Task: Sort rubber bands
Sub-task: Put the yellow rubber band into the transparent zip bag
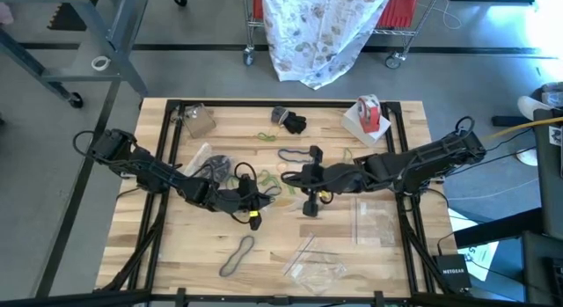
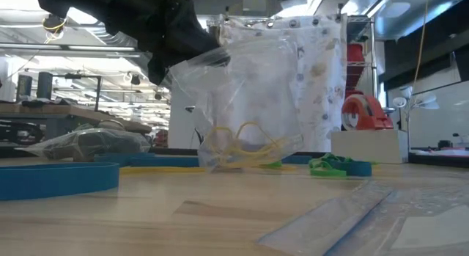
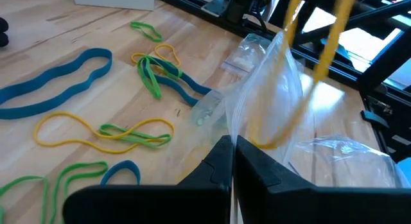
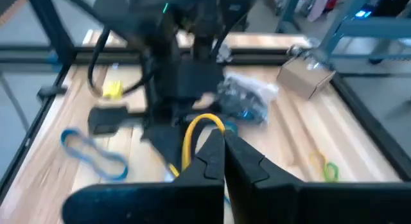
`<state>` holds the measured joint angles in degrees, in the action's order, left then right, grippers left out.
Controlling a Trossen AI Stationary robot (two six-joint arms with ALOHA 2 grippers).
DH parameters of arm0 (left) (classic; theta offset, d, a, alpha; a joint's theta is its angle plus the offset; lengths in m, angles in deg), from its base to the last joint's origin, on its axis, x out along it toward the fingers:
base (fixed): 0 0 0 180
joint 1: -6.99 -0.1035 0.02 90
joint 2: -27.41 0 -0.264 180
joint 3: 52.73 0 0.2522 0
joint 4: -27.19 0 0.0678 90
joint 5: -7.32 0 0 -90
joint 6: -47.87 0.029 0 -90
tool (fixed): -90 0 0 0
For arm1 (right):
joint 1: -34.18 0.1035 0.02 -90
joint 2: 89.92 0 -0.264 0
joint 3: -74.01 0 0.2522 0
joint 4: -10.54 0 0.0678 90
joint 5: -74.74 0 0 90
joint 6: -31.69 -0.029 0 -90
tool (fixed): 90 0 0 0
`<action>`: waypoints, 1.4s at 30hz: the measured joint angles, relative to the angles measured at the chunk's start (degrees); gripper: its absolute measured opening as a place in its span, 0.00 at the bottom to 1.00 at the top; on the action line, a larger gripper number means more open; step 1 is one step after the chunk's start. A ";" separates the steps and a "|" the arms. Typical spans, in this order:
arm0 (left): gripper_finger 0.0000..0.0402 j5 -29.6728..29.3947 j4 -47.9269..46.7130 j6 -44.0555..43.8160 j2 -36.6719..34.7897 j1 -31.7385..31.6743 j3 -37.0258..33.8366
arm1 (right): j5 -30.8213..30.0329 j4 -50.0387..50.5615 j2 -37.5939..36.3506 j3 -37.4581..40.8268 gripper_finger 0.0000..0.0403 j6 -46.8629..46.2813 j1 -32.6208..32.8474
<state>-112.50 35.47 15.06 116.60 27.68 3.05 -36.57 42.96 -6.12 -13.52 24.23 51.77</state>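
Judging from largest to smallest, the clear bag (image 3: 273, 89) is the bulkiest thing in play: thin, slippery film that sags under its own weight, pinched at its edge between the closed fingers of the left gripper (image 3: 232, 161) and hung above the middle of the table (image 1: 176, 245). A few yellow bands can be seen lying in its bottom in the low view. The long blue rubber band (image 3: 54, 76) and the dark loop (image 1: 237, 256) near the front edge are flat and floppy; they would best be taken where a strand lifts off the wood. The smaller green and yellow rubber bands (image 3: 131, 135) lie tangled beside the bag, light and springy, likely to drag neighbours along. A yellow band (image 4: 199, 131) is clamped in the closed right gripper (image 4: 223, 161), just beside the bag mouth.
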 joint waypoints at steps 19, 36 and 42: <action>0.00 0.00 0.67 2.61 0.00 -0.04 0.00 | 2.00 3.44 3.42 0.00 0.00 -0.17 0.01; 0.00 0.68 4.69 0.22 -0.02 0.37 0.02 | 4.40 4.23 4.33 0.00 0.00 0.26 -0.09; 0.00 0.74 4.60 0.20 -0.02 0.70 0.02 | 4.40 3.92 4.35 0.00 0.01 -0.86 0.02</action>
<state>-111.76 40.07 15.26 116.57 28.38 3.07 -32.17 46.89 -1.77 -13.52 23.36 51.79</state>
